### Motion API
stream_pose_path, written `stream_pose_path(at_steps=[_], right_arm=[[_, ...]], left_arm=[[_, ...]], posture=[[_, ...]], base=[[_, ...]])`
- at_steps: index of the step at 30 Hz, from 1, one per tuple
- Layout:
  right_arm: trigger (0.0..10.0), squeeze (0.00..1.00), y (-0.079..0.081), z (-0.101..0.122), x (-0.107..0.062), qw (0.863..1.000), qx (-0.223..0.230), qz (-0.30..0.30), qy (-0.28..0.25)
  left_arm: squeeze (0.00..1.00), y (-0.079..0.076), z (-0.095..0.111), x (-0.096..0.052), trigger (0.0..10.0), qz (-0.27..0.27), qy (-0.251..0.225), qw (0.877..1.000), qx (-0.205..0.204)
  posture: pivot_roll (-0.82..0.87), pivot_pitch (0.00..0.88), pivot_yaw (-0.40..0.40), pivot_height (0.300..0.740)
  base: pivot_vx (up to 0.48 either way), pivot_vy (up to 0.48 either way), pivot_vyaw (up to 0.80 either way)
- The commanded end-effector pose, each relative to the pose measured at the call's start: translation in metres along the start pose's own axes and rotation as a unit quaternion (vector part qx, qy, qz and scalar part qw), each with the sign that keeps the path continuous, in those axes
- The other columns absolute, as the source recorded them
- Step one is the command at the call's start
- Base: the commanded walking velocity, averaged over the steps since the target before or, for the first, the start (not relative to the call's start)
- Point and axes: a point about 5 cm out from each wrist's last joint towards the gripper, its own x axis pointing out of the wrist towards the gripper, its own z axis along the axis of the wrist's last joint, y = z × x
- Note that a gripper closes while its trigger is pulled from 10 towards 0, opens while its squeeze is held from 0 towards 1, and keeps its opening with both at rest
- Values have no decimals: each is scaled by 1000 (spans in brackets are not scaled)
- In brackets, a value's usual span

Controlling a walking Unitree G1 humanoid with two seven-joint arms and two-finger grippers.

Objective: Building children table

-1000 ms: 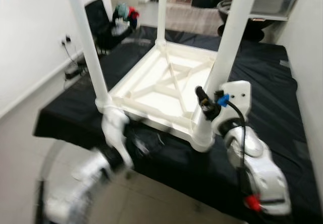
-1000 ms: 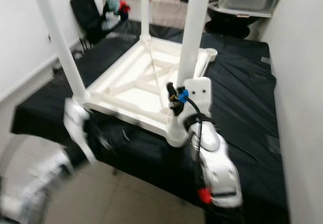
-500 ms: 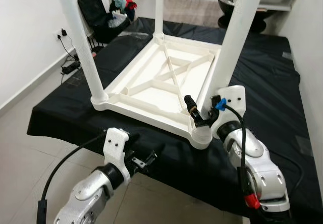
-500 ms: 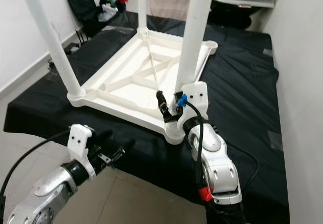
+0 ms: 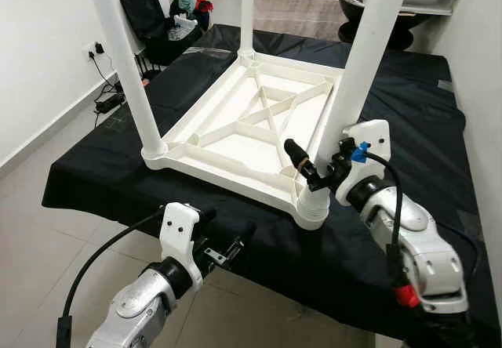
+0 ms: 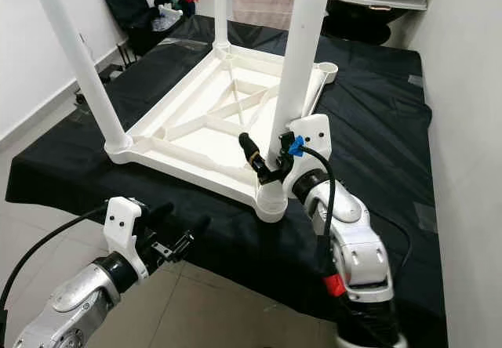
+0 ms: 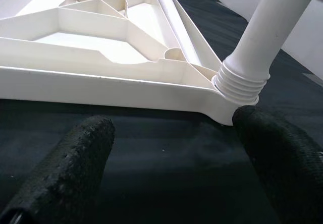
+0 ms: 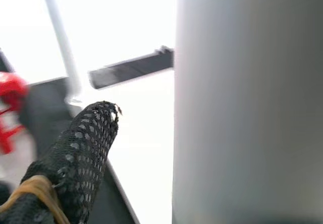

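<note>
A white plastic children's table (image 5: 220,172) lies upside down on a black-covered surface, with three legs standing up. My right gripper (image 5: 314,150) is at the bottom of the near right leg (image 5: 349,89), just above its ribbed socket (image 7: 241,85). One black finger (image 8: 86,148) stands off the leg (image 8: 247,103) with a gap; the other is hidden behind it. My left gripper (image 5: 223,224) is open and holds nothing. It hangs low in front of the surface's edge, and its fingers (image 7: 65,173) point at that same corner.
The black cloth (image 5: 102,175) hangs over the front edge above a tiled floor (image 5: 39,262). A black chair with clothes (image 5: 157,27) and wall cables (image 5: 106,101) are at the left. A dark basin and shelf (image 5: 392,19) are behind, with a white wall to the right.
The left arm, blurred a second ago, has settled at the front edge. The right gripper has shifted slightly at the near right leg. The camera has steadied.
</note>
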Motion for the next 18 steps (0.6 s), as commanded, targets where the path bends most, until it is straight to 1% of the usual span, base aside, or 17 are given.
stream_pose_path(at_steps=[1, 2, 4, 5, 10, 12, 13, 14, 15, 18], right_arm=[[10000, 0, -5, 7, -1, 999, -1, 31, -16], [10000, 0, -5, 7, -1, 999, -1, 31, -16], [10000, 0, -14, 9, -1, 999, -11, 50, -16], [10000, 0, -14, 9, -1, 999, -11, 50, -16], [10000, 0, -31, 12, -3, 995, -17, 101, -13], [10000, 0, -33, 13, -4, 994, -19, 111, -11], [10000, 0, -37, 14, -9, 991, -19, 135, -5], [10000, 0, -45, 14, -16, 990, -18, 142, 1], [10000, 0, -45, 14, -16, 990, -18, 142, 1], [10000, 0, -55, 11, -28, 988, -14, 155, 16]], left_arm=[[0, -1, -6, 0, 10000, 1, 10, 1000, -1], [0, -1, -6, 0, 10000, 1, 10, 1000, -1], [0, -2, -5, 0, 10000, -2, 9, 1000, -1], [0, -2, -5, 0, 10000, -2, 9, 1000, -1], [0, -5, -1, -1, 10000, -11, 2, 1000, 5], [0, -6, 1, -2, 10000, -15, 0, 1000, 7], [0, -9, 6, -3, 10000, -30, -10, 999, 21], [0, -14, 12, -6, 10000, -51, -21, 998, 34], [0, -14, 12, -6, 10000, -51, -21, 998, 34], [0, -22, 18, -10, 10000, -83, -38, 995, 45]], posture=[[-96, 70, -29, 740], [-96, 70, -29, 740], [-93, 77, -29, 740], [-93, 77, -29, 740], [-79, 96, -31, 740], [-77, 99, -32, 740], [-72, 106, -33, 740], [-63, 119, -41, 740], [-63, 119, -41, 740], [-62, 127, -43, 740]], base=[[0, 0, 0], [0, 0, 0], [0, 0, 0], [0, 0, 0], [0, 0, 0], [0, 0, 0], [0, 0, 0], [0, 0, 0], [0, 0, 0], [0, 0, 0]])
